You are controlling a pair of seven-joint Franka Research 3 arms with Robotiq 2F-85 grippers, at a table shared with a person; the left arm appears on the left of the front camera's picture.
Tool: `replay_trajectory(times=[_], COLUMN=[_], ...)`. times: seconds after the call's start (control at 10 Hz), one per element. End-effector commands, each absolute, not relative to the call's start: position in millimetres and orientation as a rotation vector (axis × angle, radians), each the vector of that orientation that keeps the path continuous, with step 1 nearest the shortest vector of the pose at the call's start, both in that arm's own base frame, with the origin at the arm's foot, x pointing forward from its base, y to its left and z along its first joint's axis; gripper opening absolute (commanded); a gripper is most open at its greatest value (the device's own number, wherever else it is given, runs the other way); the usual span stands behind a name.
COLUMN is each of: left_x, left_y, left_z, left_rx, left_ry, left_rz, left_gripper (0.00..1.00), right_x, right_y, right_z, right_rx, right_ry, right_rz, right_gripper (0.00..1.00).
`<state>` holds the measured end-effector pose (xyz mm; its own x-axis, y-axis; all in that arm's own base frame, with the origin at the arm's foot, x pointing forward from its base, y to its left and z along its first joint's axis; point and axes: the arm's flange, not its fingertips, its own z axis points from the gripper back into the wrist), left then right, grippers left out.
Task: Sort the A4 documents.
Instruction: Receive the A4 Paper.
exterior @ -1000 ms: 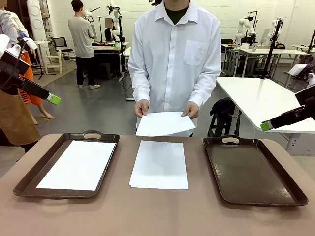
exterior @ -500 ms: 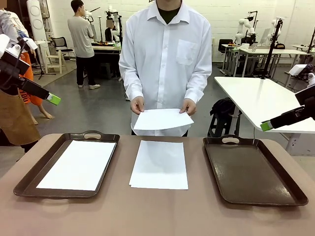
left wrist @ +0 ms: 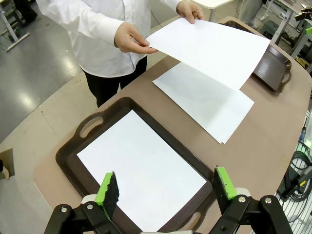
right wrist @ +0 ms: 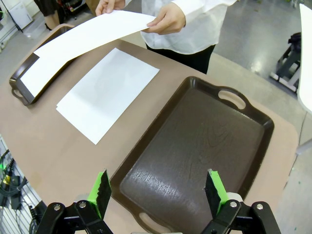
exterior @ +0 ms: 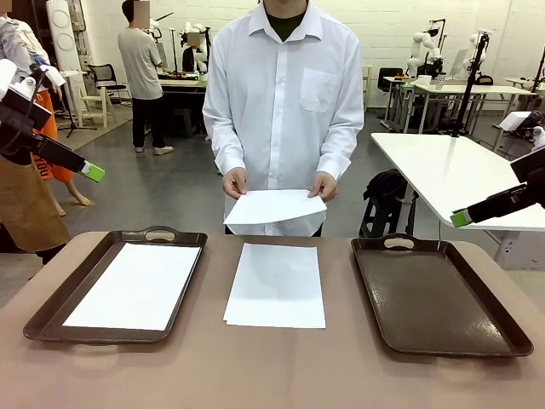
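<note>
Left wrist view: left jaws spread wide, a white sheet (left wrist: 141, 170) lying in the left tray (left wrist: 64, 163). Right wrist view: right jaws spread wide, a bare right tray (right wrist: 195, 141).

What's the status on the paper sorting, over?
Left claw and right claw open, holding nothing. One sheet in left tray, stack mid-table. Person holds another sheet, both hands.

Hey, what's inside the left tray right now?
A white A4 sheet lies flat in the left tray, covering most of its floor. Whether more sheets lie beneath it cannot be seen.
</note>
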<state>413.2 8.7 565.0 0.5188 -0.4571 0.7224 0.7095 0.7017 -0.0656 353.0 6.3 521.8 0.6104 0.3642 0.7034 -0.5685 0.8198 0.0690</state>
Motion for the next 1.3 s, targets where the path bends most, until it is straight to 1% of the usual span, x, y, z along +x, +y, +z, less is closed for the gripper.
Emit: replay_trajectory(times=[0.0, 1.2], left_x=[412.0, 412.0], left_y=[9.2, 9.2], left_z=[564.3, 564.3], left_rx=[-0.374, -0.374], left_ry=[-0.743, -0.743], left_rz=[-0.729, -0.729], left_gripper=[1.0, 1.0], right_x=[354.0, 354.0], right_y=[6.5, 6.5], right_z=[520.2, 520.2], right_rx=[0.312, 0.312], right_ry=[-0.735, -0.735], right_rz=[0.548, 0.548], right_gripper=[1.0, 1.0])
